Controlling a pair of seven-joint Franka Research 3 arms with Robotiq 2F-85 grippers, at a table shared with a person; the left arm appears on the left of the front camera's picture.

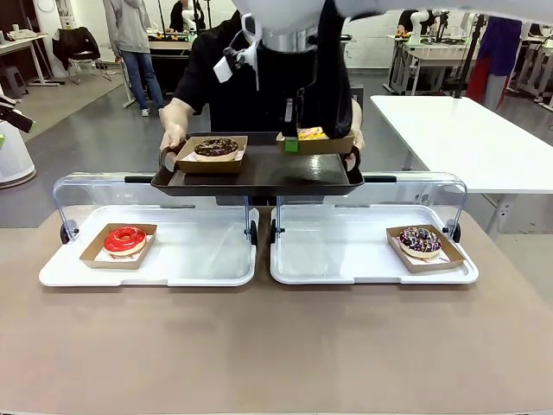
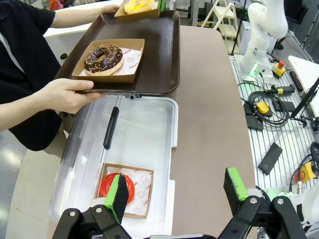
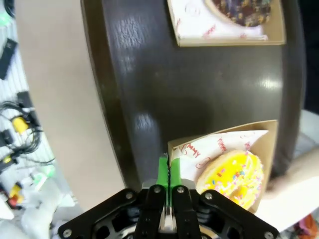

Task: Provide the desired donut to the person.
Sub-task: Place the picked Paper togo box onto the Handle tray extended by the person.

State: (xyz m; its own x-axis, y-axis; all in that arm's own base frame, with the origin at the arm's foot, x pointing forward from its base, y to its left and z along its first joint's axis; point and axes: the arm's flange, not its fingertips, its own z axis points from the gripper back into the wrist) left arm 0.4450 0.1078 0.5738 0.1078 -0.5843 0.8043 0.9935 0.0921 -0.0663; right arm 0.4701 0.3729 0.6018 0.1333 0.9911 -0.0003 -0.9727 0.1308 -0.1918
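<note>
Right claw (image 3: 169, 172) is clamped shut on the near edge of the yellow donut's box (image 3: 264, 137), which it holds tilted over the brown tray (image 3: 199, 89) the person (image 1: 259, 78) holds above the far edge of the worktop (image 1: 276, 346). The yellow donut (image 3: 232, 179) sits in that box at about 1 o'clock over the tray in the front view; a chocolate donut (image 1: 216, 148) occupies 10 o'clock.

Risks, as judged:
- Grip is on thin cardboard only. Retracting without release would drag or tip the box and may spill the donut.
- The tray is hand-held. Downward force from the arm could tilt it and slide the chocolate donut's box.
- Upward withdrawal could snag the paper liner (image 3: 209, 147).

Left claw (image 2: 174, 191) hangs open off to the left of the left bin (image 2: 144, 129), away from the red donut (image 2: 117, 189); descent there would crush it.
</note>
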